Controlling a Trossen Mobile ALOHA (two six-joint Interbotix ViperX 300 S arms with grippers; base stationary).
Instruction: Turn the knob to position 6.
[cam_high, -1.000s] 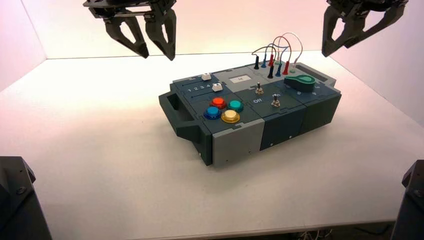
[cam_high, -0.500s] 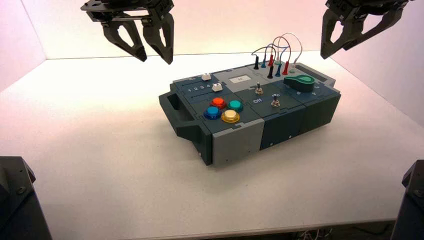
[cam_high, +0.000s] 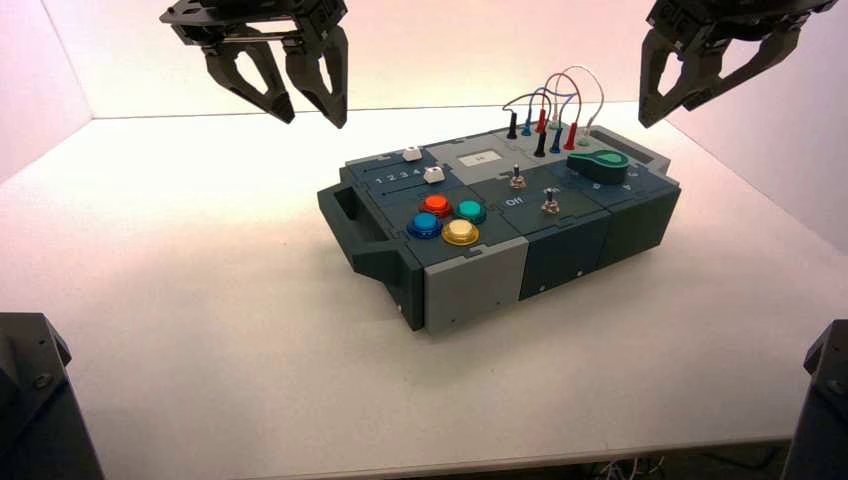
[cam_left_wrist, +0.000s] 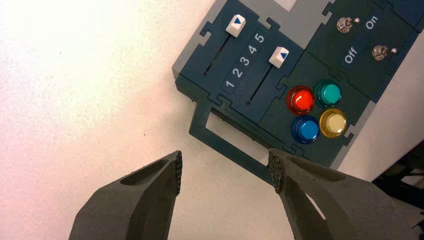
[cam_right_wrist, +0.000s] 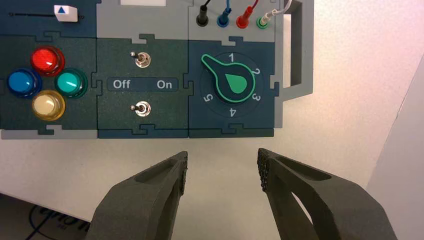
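now the knob (cam_right_wrist: 231, 82) is sitting on top of the box (cam_high: 500, 200), at its right end, just beside the wires (cam_high: 560, 95). its pointed end is covering the place between the 5 and the 1 of the number ring. the right gripper (cam_high: 669, 112) is hanging in the air near the right end of the box, and it is not touching the knob. its two fingers are standing wide apart and are holding nothing. the left gripper (cam_high: 312, 119) is waiting in the air near the left end of the box, also with spread fingers and nothing between them. on the box's left part, two white sliders (cam_left_wrist: 236, 25) are staying at the 5 end of their scale. in front of them, also on the box, four buttons are lying together: red (cam_left_wrist: 303, 100), green (cam_left_wrist: 330, 93), blue (cam_left_wrist: 308, 130) and yellow (cam_left_wrist: 333, 123). two metal switches (cam_right_wrist: 143, 59) are standing in the box's middle part.
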